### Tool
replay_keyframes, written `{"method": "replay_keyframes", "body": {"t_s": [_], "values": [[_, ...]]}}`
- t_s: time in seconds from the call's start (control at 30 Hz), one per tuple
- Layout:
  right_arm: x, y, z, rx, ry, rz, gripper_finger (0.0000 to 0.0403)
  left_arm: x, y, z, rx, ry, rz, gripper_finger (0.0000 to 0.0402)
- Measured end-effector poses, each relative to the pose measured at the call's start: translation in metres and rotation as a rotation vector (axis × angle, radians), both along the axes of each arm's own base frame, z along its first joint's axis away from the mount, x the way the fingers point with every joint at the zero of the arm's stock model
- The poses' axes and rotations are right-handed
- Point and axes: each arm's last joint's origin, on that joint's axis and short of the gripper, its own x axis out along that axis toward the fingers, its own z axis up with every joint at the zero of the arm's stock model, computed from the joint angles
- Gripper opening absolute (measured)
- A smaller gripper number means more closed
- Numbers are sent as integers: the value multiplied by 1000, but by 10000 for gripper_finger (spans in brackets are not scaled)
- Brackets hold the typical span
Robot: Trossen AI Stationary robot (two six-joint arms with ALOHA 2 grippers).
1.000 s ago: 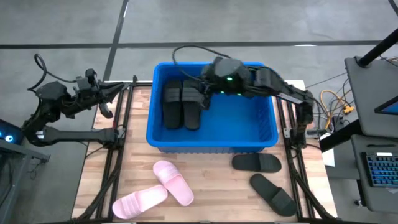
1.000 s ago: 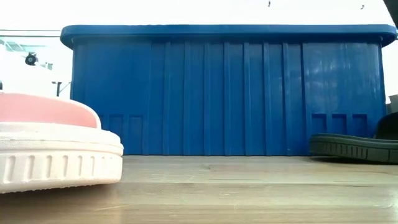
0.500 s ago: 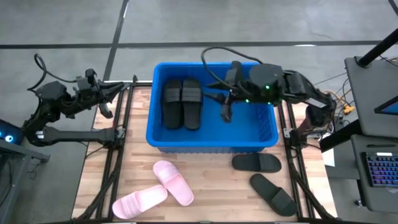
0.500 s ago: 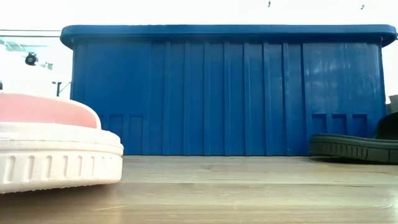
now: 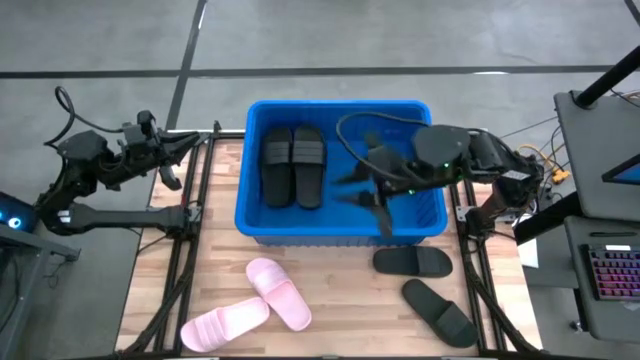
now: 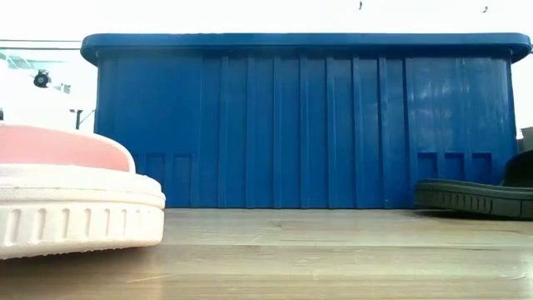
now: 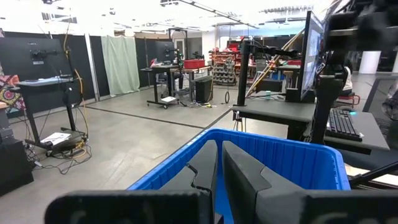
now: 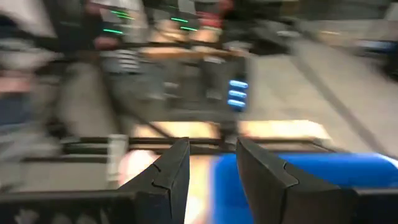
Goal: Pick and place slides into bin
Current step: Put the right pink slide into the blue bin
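Observation:
The blue bin (image 5: 340, 236) stands at the table's far middle. Two black slides (image 5: 293, 165) lie side by side on its floor at the left. My right gripper (image 5: 368, 197) hovers open over the bin's right half with nothing between its fingers (image 8: 211, 146). On the table, two black slides (image 5: 412, 262) (image 5: 440, 312) lie at the near right. Two pale pink slides (image 5: 278, 292) (image 5: 225, 325) lie at the near left. My left gripper (image 5: 200, 140) waits shut at the table's far left corner, pointing level toward the bin (image 7: 292, 162).
The low view shows the bin's ribbed near wall (image 6: 300, 125), a pink slide (image 6: 67, 192) close at the left and a black slide (image 6: 475, 196) at the right. Bare wooden table lies between the pink and black pairs. Desks and cables stand beyond the table's right edge.
My right gripper has swung away from the black pair in the bin, going toward the table's right and near edges over the bin's right half, rising a little. The two black slides in the bin have stayed where they were.

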Motion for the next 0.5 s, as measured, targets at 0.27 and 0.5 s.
{"method": "replay_keyframes", "body": {"t_s": [0.27, 0.5], "values": [[-4, 24, 13, 73, -123, 442, 119, 0, 0, 0, 0, 0, 0, 11], [-7, 31, 11, 99, -94, 459, 117, 0, 0, 0, -23, -13, -2, 11]]}}
